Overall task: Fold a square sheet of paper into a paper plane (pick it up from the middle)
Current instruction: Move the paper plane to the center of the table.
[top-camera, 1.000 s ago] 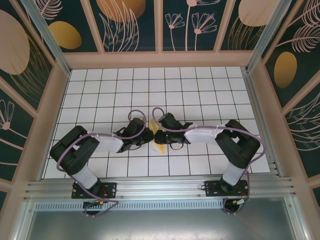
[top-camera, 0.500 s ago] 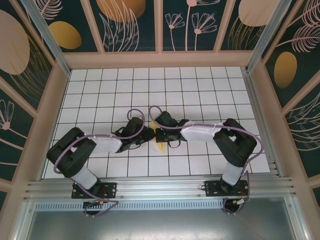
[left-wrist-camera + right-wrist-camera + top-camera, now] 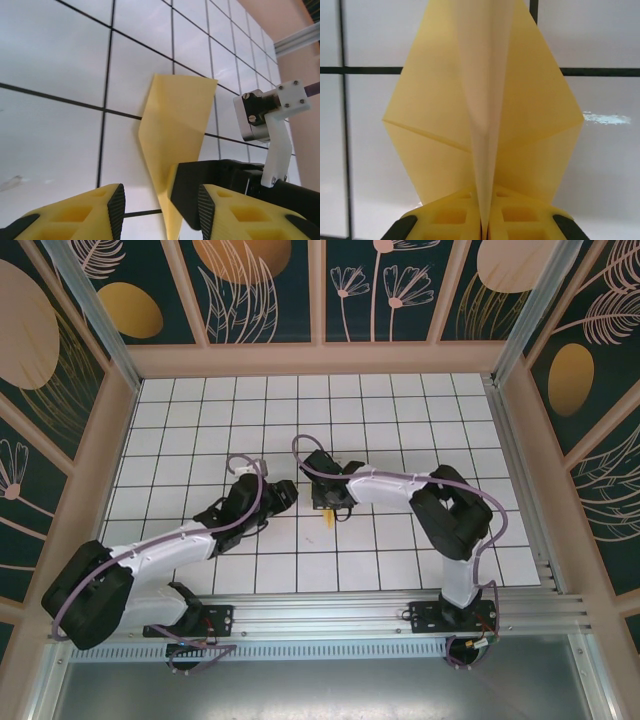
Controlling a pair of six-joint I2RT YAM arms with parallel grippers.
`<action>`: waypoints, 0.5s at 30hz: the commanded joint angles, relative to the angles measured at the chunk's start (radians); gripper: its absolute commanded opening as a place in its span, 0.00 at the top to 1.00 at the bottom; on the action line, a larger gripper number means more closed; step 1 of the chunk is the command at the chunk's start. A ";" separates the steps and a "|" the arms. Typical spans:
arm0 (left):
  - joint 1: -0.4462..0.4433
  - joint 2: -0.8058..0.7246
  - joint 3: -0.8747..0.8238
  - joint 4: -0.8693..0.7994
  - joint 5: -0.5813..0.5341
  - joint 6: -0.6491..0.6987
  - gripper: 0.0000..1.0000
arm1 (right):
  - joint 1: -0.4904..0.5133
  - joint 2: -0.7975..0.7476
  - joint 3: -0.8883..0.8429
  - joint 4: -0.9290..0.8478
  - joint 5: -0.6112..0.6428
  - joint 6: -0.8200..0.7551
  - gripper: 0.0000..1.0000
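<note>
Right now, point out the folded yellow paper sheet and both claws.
folded yellow paper sheet [image 3: 530,100], right wrist view, on a side flap.
right claw [image 3: 484,212], right wrist view, between its shut yellow fingertips.
left claw [image 3: 160,202], left wrist view, gap between its open fingertips.

From the top, most of the paper plane [image 3: 328,519] hides under the right gripper [image 3: 327,498]. A tiny yellow bit pokes out at 6 o'clock (too small to see folds). In the right wrist view, its far end runs off at 12 o'clock. Its near end hides between the squeezed fingers [image 3: 445,217].
</note>
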 commanded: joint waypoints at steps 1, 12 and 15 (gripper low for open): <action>0.003 -0.029 -0.022 -0.058 -0.060 0.020 0.55 | -0.005 0.035 0.044 -0.052 0.015 0.009 0.87; 0.003 -0.020 -0.012 -0.060 -0.059 0.029 0.55 | -0.002 0.052 0.033 -0.070 0.006 0.015 0.81; 0.003 -0.016 -0.008 -0.061 -0.057 0.032 0.55 | 0.001 0.038 0.051 -0.089 0.023 0.006 0.84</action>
